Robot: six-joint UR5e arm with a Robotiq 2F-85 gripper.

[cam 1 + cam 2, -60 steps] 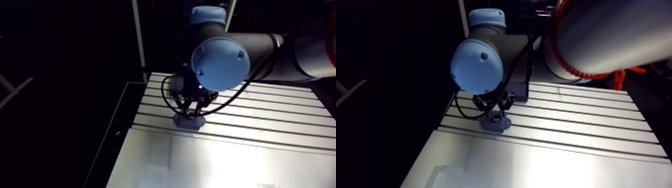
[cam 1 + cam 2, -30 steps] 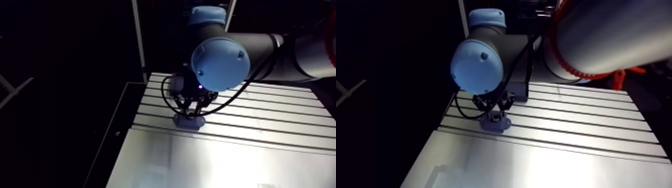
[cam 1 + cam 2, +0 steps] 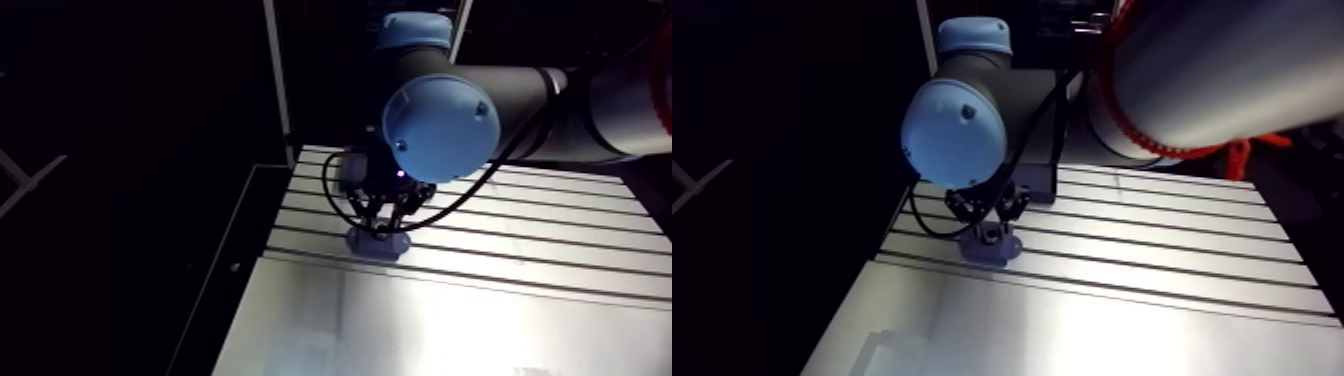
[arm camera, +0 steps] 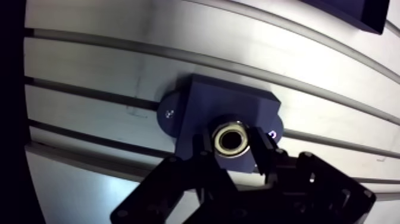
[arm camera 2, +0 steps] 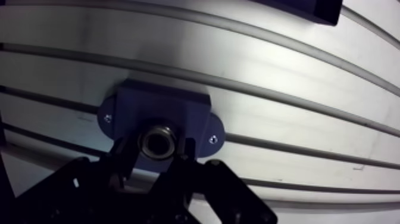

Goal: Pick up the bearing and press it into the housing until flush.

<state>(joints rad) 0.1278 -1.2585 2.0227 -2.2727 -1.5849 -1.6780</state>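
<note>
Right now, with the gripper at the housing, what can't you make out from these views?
- Seating depth of the bearing: the wrist view looks straight down, so flush or proud is unreadable.
- Near edge of the housing: hidden behind the gripper in the wrist view.
- The dark block: cut off by the wrist view's edge.
- Arm view: bearing too small and dark.

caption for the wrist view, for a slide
Gripper clamps the bearing at the bore of the housing on the slotted table.
</note>
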